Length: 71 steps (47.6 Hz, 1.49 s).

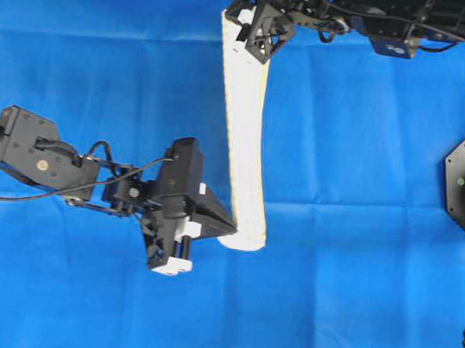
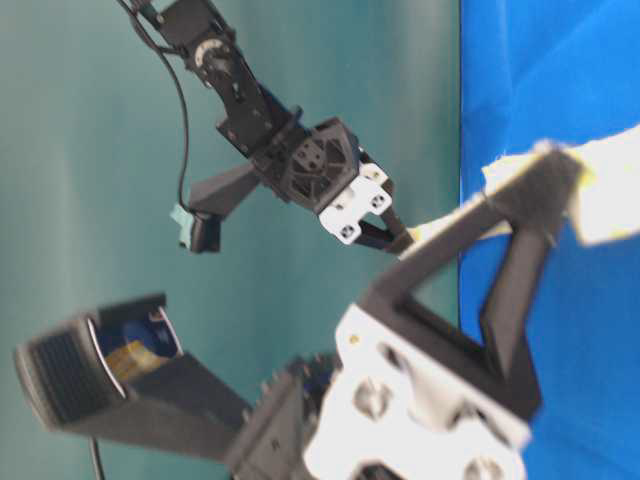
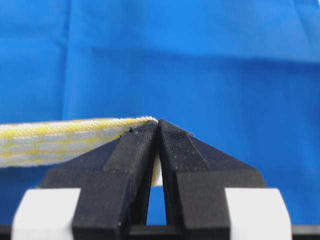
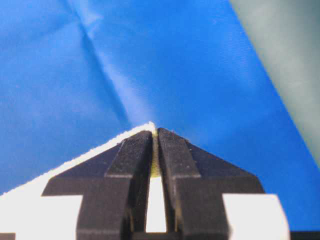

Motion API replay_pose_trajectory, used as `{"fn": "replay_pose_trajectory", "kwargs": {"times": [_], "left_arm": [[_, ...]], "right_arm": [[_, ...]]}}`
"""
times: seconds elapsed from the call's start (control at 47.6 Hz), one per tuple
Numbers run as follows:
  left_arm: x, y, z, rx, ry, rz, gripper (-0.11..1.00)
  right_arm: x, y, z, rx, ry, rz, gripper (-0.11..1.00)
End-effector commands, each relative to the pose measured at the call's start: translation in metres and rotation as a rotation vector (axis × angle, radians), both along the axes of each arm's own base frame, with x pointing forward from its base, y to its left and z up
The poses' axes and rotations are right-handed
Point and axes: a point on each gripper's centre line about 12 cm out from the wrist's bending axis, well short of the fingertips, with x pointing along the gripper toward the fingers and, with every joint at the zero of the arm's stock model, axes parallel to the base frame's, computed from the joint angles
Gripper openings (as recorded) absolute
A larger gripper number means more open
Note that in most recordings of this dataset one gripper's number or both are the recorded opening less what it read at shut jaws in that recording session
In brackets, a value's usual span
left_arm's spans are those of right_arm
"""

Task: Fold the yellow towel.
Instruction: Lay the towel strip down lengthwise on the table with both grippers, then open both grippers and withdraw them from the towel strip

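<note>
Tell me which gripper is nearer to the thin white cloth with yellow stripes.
Neither: both touch it. The left gripper is shut on the yellow-striped white towel at its near end; the right gripper is shut on its far end, over the blue sheet.

- Surface (image 1: 367, 290): I see it covered edge to edge by a plain blue sheet (image 1: 83, 57) with faint straight fold creases.
- Backdrop (image 2: 90, 200): from table level, a flat dull teal-green wall stands beyond the sheet's edge.
- Light: even, with no hard shadows.
</note>
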Motion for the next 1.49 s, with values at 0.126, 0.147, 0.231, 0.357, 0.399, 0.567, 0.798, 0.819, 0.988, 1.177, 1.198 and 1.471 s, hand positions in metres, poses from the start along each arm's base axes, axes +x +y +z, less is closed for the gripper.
{"fn": "replay_pose_trajectory", "kwargs": {"times": [0.126, 0.147, 0.231, 0.357, 0.399, 0.567, 0.798, 0.819, 0.988, 1.177, 1.198, 1.471], "left_arm": [[-0.008, -0.009, 0.013, -0.011, -0.042, -0.022, 0.02], [-0.008, -0.009, 0.012, -0.011, -0.04, -0.022, 0.02], [-0.008, -0.007, 0.011, -0.01, -0.039, -0.019, 0.02], [-0.007, -0.004, 0.01, -0.009, -0.034, -0.01, 0.02], [-0.006, -0.002, 0.009, -0.008, -0.031, -0.007, 0.02], [-0.005, 0.003, 0.001, -0.008, -0.006, 0.009, 0.02], [-0.006, 0.007, 0.003, -0.009, -0.008, 0.017, 0.47], [-0.006, 0.007, 0.002, -0.009, -0.005, 0.019, 0.54], [-0.019, 0.014, 0.005, -0.004, 0.029, 0.028, 0.8], [-0.043, 0.035, 0.02, 0.002, 0.056, 0.066, 0.75], [-0.046, 0.038, 0.021, 0.0, 0.054, 0.073, 0.75], [-0.072, 0.092, 0.04, 0.005, 0.004, 0.213, 0.75]], "right_arm": [[0.011, -0.002, 0.009, -0.019, -0.032, 0.008, 0.04], [0.011, -0.002, 0.008, -0.019, -0.03, 0.009, 0.04], [0.013, -0.002, 0.006, -0.016, -0.028, 0.012, 0.04], [0.015, 0.0, 0.003, -0.017, -0.022, 0.021, 0.04], [0.016, 0.002, 0.001, -0.018, -0.018, 0.026, 0.04], [0.018, 0.004, 0.002, -0.026, -0.023, 0.036, 0.14], [0.02, 0.007, 0.001, -0.029, -0.025, 0.045, 0.71], [0.02, 0.007, 0.001, -0.029, -0.023, 0.045, 0.75], [0.016, 0.006, 0.006, -0.026, -0.032, 0.036, 0.76], [0.002, 0.005, 0.024, -0.04, -0.059, 0.019, 0.76], [0.0, 0.005, 0.027, -0.041, -0.063, 0.016, 0.76], [-0.041, 0.023, 0.052, -0.065, -0.106, 0.015, 0.76]]}}
